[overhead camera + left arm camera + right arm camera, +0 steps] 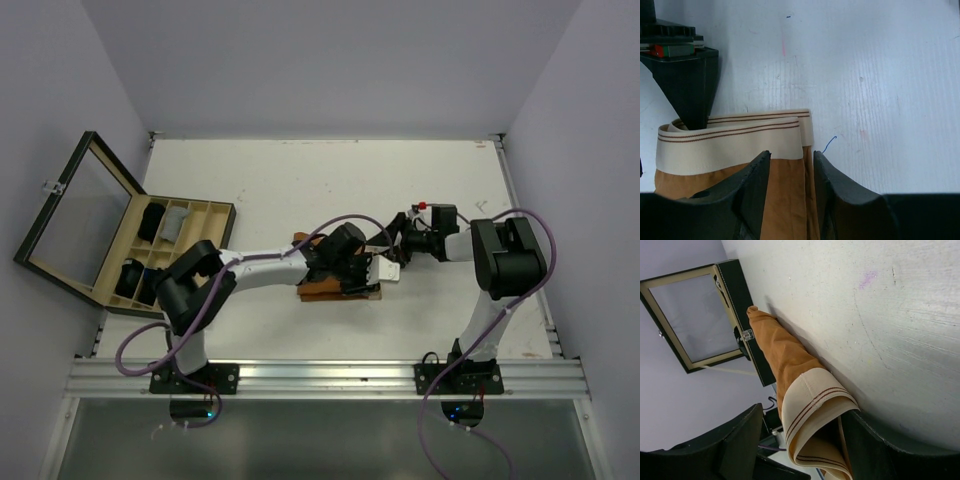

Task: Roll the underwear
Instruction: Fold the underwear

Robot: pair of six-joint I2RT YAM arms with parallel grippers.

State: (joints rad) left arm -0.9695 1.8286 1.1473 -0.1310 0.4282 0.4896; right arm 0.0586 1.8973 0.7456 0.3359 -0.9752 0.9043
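Underwear (786,200): orange-brown, cream waistband (730,146) | left pincer (791,156) parted over cloth | right pincer (805,412) parted around waistband

Reaching rightward from the near-edge base with the white-and-black left arm (265,262), forearm low and almost level. Tipped downward at its end, the black two-finger left gripper (368,273), dark fingers (752,187) parted by a narrow gap. Bent back leftward with the white-and-black right arm (505,262), elbow raised. Close opposite the other, the black two-finger right gripper (397,250), fingers (740,445) spread wider apart.
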